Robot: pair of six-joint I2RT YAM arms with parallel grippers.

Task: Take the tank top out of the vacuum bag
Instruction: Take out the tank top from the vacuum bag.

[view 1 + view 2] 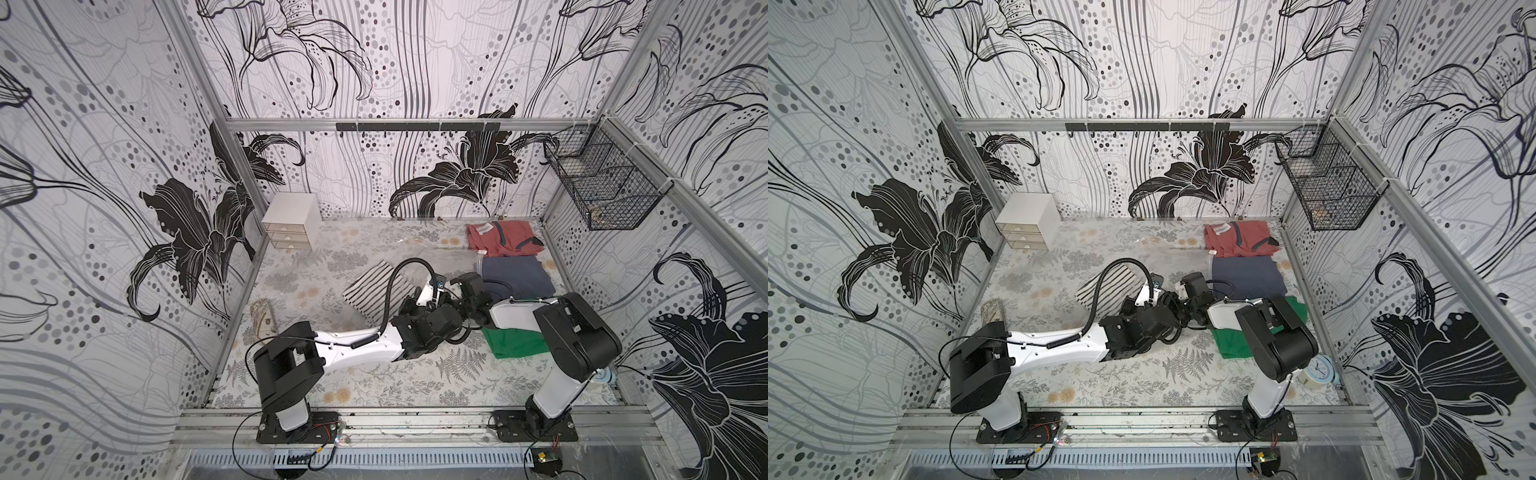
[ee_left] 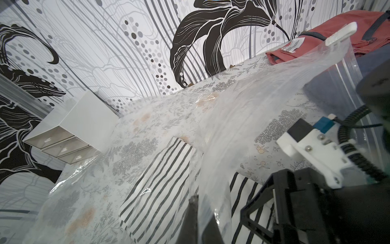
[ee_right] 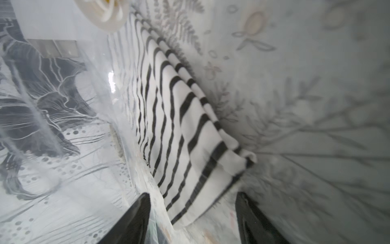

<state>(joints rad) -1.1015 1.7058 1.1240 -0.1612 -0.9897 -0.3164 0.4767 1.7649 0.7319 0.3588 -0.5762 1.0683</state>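
1. The table (image 1: pixel 374 374) wears a pale floral cloth with grey ferns and peach blossoms.
2. At 11 o'clock a white drawer unit (image 1: pixel 291 220) stands in the back corner.
3. From 1 to 3 o'clock lie three folded garments: a salmon shirt (image 1: pixel 505 237), a navy garment (image 1: pixel 517 276) and a green garment (image 1: pixel 517 343).
4. Near centre the clear vacuum bag (image 2: pixel 242 101) lies spread, and a striped tank top (image 1: pixel 374 291) shows through its film.
5. At 9 o'clock lies a flat patterned item (image 1: pixel 264 318); at 4 o'clock, a round white-and-blue object (image 1: pixel 1318 372).

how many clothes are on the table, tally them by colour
black-and-white striped tank top: 1
salmon-red garment: 1
navy garment: 1
green garment: 1
total: 4
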